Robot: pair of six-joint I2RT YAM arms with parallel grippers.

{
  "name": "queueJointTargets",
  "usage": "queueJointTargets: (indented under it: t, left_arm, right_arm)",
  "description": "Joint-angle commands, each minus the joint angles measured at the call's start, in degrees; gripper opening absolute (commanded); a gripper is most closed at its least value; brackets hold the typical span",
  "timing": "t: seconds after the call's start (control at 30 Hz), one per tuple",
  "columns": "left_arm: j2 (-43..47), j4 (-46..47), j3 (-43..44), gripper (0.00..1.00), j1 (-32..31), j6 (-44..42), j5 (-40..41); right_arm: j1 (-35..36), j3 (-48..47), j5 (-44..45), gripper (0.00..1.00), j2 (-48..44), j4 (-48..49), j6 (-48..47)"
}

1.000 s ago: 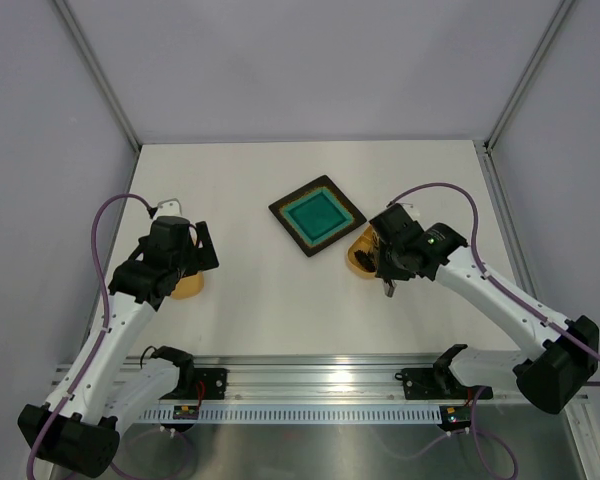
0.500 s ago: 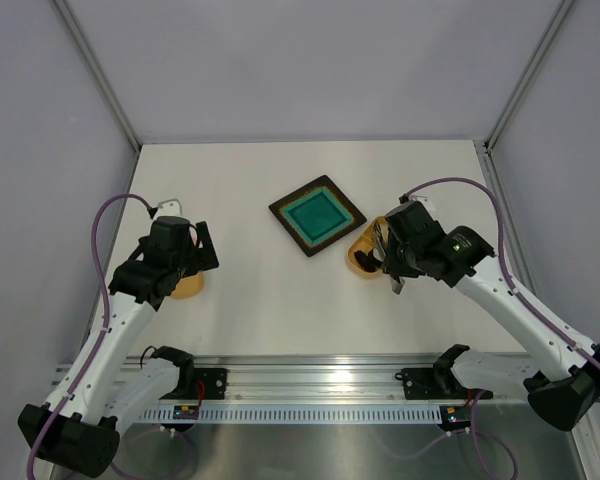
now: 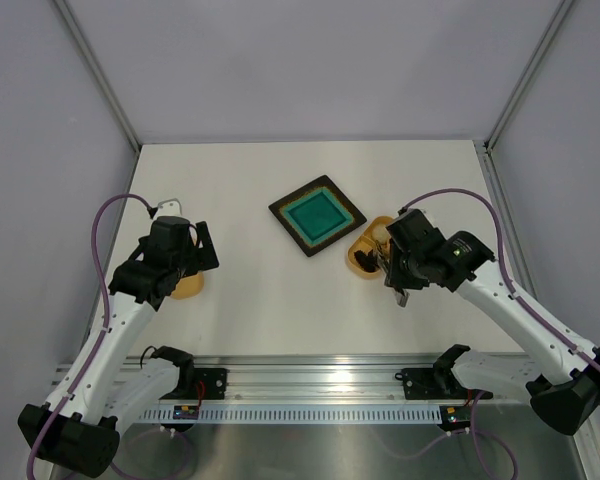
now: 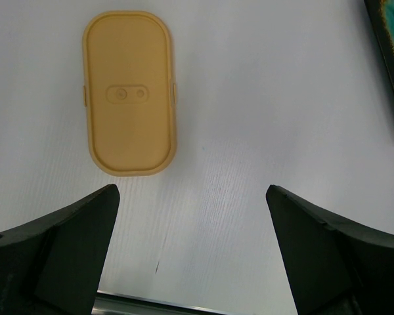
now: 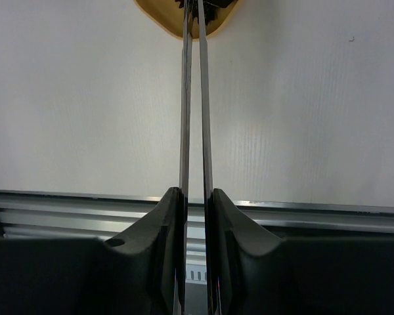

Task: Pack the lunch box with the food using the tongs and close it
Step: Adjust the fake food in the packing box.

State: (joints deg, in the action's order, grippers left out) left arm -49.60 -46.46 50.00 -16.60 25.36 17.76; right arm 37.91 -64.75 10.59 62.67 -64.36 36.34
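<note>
My right gripper is shut on the tongs, whose two slim silver arms run nearly parallel up to the yellow-orange lunch box. The tongs' tips reach over the box's near end, where a dark bit of food shows. From above, the lunch box lies just left of the right gripper, which hides only the right part of its inside. My left gripper stands wide open and empty above the table, with the lid lying flat ahead of it. In the top view the left gripper partly covers the lid.
A square dark-rimmed teal plate sits at the table's middle, just up-left of the lunch box; its edge shows in the left wrist view. The metal rail runs along the near edge.
My right arm has drawn back to the right and a little nearer with the tongs, uncovering more of the lunch box. The left arm has not moved.
</note>
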Motion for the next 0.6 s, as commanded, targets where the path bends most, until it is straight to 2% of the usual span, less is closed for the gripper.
queueJointTargets:
  t: [0.0, 0.23, 0.57]
  left_arm:
    - [0.3, 2.78, -0.43, 0.99, -0.01, 0.56, -0.8]
    - [0.47, 2.6, -0.17, 0.99, -0.01, 0.65, -0.88]
    - [1.18, 1.98, -0.16, 0.99, -0.01, 0.3, -0.01]
  right_arm:
    - [0.85, -0.64, -2.24, 0.13, -0.27, 0.55, -1.27]
    - [1.38, -1.08, -2.77, 0.13, 2.71, 2.92, -2.67]
    - [1.55, -2.48, 2.06, 0.13, 7.64, 3.62, -2.59]
